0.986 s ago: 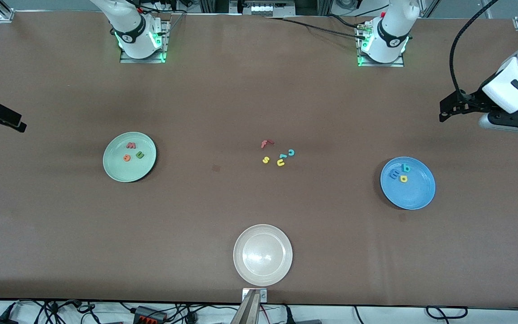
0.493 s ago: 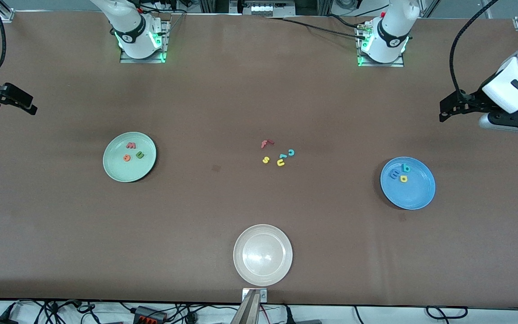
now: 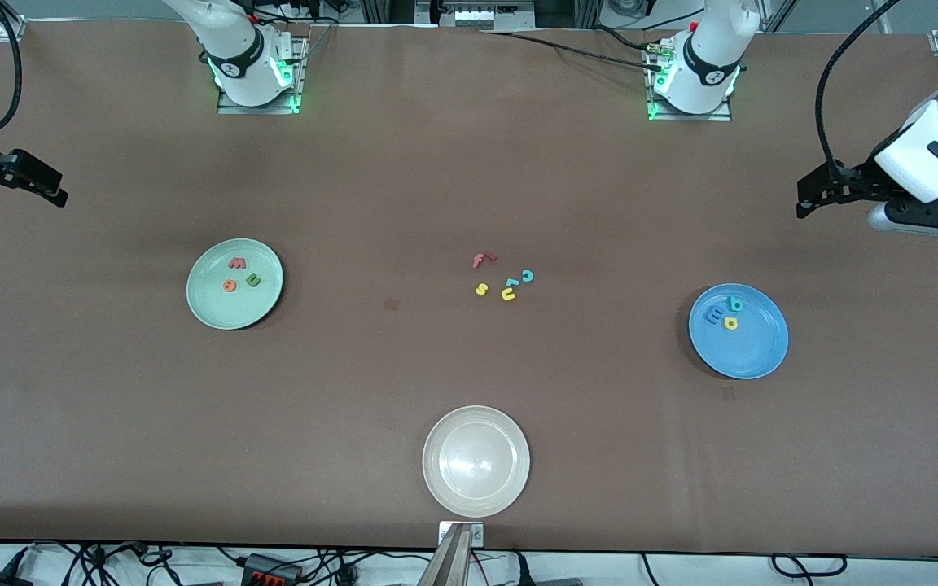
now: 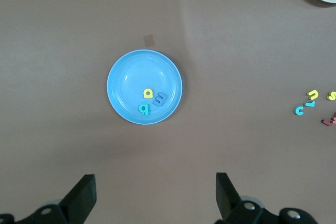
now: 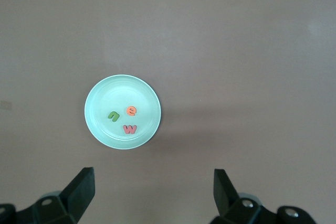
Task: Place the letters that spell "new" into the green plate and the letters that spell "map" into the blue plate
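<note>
Left end effector [image 4: 152, 198] released, high over table [image 3: 469, 163] near blue plate [image 3: 738, 331] holding m, a, p [image 3: 724, 313]; right end effector [image 5: 152, 195] released over green plate [image 3: 234, 283] holding n, e, w [image 3: 239, 275]; sorting apparently done, nothing left but parking.

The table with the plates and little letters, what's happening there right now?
Nothing is being handled. The dark green n, orange e and pinkish-red w lie in the round pale mint-green plate. The blue m, yellow a and teal p lie in the round bright blue plate. Both tools are open and empty: the left tool above the blue plate, the right tool above the green one. Leftover foam letters sit mid-table.
</note>
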Controlling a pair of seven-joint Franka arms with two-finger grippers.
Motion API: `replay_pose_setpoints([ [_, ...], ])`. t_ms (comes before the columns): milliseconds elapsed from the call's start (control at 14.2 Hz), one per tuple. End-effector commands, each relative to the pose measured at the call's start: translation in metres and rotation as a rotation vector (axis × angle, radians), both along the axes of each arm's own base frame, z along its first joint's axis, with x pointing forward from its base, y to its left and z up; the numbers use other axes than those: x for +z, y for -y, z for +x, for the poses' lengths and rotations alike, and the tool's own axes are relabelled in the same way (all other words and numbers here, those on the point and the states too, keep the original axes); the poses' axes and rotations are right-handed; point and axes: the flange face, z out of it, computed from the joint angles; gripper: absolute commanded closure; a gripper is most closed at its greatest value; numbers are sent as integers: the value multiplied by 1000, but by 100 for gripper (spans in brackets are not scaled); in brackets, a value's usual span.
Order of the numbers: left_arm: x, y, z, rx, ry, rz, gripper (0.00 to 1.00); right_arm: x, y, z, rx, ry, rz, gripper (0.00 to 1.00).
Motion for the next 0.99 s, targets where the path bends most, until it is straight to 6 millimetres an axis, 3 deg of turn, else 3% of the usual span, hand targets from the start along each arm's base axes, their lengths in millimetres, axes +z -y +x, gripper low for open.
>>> replay_pose_setpoints([
  [0, 7, 8, 3, -23, -7, 22, 0, -1, 4, -5, 9, 3, -12, 0],
  [915, 8, 8, 7, -23, -3, 19, 0, -4, 4, -6, 7, -14, -12, 0],
])
